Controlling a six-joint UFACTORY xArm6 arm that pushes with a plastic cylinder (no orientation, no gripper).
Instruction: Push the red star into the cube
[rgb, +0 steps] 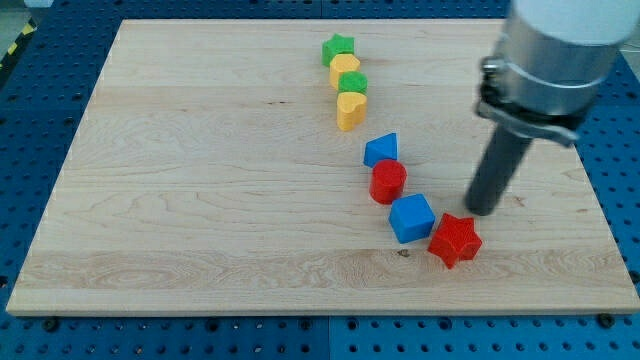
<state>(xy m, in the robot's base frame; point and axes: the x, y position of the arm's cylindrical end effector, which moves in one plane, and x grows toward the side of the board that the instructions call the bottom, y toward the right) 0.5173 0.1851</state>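
Note:
The red star (455, 239) lies near the view's bottom right of the wooden board (200, 200). It touches the right side of the blue cube (411, 217). My tip (483, 211) stands just above and to the right of the red star, very close to it or touching it. The rod rises toward the view's top right.
A red cylinder (388, 182) sits just above-left of the cube, and a blue triangular block (381, 150) above that. Near the view's top stand a green star (338, 48), a yellow round block (346, 68), a green block (352, 84) and a yellow heart (350, 109) in a line.

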